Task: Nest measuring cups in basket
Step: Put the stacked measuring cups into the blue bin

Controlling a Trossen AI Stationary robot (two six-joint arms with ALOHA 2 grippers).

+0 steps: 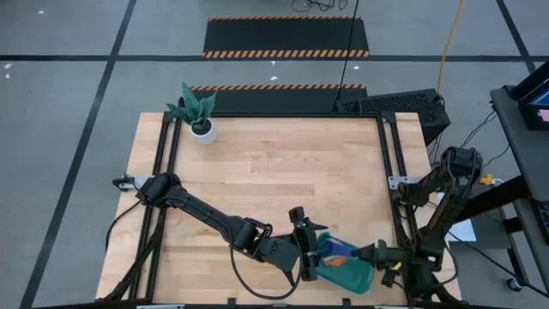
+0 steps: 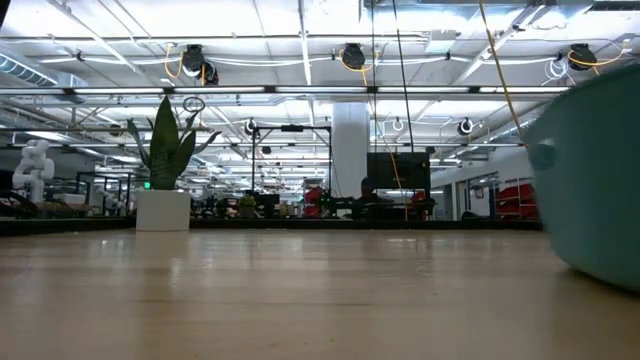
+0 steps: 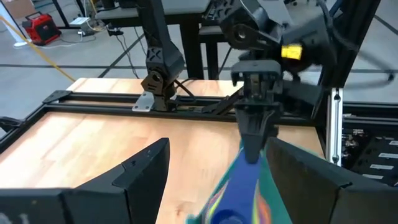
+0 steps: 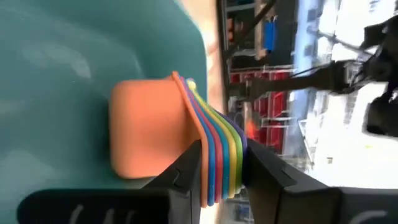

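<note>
You have the table (image 1: 257, 172) almost bare, and all the work is at its near edge, where the basket (image 1: 347, 273) lies. The left gripper (image 1: 302, 251) hovers just beside the basket's left end with its two fingers well apart and nothing between them. The right gripper (image 4: 221, 163) is at the basket's right end, and its fingers are closed on the handles of the measuring cups (image 4: 155, 134), which already sit one inside another as a stack, orange outermost. The stack hangs over the inside of the basket; I cannot tell if it touches the floor of it, because the wrist view is very close.

The risk, I think, is the release. If you open the fingers while the stack is tilted or too high, the cups can separate or roll out over the low wall. The basket is also close to the table's edge, so a push from either arm could slide it off.

The plant pot (image 1: 202, 130) stands far away in the back corner and blocks nothing. Only the left gripper is near your way.
</note>
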